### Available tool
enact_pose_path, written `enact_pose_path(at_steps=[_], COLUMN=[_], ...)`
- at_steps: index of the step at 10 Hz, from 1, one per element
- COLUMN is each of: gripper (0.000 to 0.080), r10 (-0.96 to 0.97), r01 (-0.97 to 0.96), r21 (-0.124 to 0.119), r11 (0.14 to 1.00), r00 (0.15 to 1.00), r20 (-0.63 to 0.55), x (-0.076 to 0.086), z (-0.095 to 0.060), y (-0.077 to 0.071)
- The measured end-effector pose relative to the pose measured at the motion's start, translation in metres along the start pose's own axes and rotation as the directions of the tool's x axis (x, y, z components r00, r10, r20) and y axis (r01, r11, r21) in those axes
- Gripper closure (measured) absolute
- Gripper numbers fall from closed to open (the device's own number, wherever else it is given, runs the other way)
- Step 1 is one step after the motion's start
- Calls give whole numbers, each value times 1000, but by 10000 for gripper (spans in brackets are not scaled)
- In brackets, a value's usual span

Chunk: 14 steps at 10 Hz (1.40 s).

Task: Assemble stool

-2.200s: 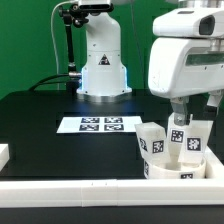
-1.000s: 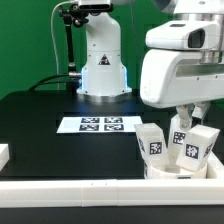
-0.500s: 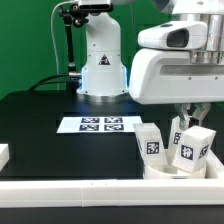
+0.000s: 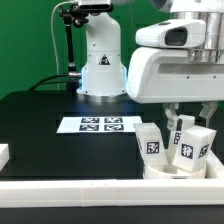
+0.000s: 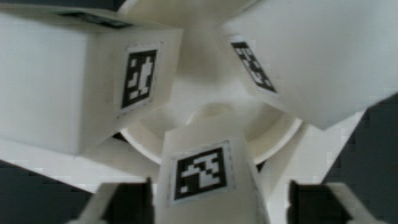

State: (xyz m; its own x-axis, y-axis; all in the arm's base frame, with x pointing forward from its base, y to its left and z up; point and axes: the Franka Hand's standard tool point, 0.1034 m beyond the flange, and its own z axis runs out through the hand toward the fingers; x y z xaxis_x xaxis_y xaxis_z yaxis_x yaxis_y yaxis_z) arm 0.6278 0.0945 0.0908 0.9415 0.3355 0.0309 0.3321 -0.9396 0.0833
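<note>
- Nearest, at the exterior view's right, the stool seat [image 4: 172,170] lies just behind the border rail [image 4: 80,190], its three legs [image 4: 194,147] pointing up.
- Directly above, the gripper [image 4: 191,113] straddles the far leg [image 5: 201,170], jaws released, not clamping it.
- Farther left: marker board [image 4: 98,125].

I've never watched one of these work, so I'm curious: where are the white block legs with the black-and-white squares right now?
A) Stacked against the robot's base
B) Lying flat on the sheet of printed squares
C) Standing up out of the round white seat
C: the three legs stand up from the round seat at the exterior view's right; the marker board carries none.
</note>
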Motion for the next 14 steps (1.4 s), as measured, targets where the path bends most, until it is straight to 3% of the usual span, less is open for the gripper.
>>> enact_pose_path(at_steps=[1, 2, 3, 10, 11, 12, 13, 14], gripper=[295, 181, 158, 151, 238, 238, 438, 463], r10=[-13, -20, -27, 1, 2, 3, 4, 7], r01=[13, 20, 27, -2, -3, -3, -4, -7], r21=[-3, -4, -3, -10, -10, -10, -10, -10], r11=[1000, 1000, 1000, 1000, 1000, 1000, 1000, 1000], r00=[1000, 1000, 1000, 1000, 1000, 1000, 1000, 1000], r20=[-2, -6, -1, -6, -6, -6, -7, -7], x=[2, 5, 6, 15, 15, 15, 15, 15], z=[-1, -3, -4, 1, 2, 2, 1, 1], y=[1, 2, 5, 6, 6, 7, 7, 7])
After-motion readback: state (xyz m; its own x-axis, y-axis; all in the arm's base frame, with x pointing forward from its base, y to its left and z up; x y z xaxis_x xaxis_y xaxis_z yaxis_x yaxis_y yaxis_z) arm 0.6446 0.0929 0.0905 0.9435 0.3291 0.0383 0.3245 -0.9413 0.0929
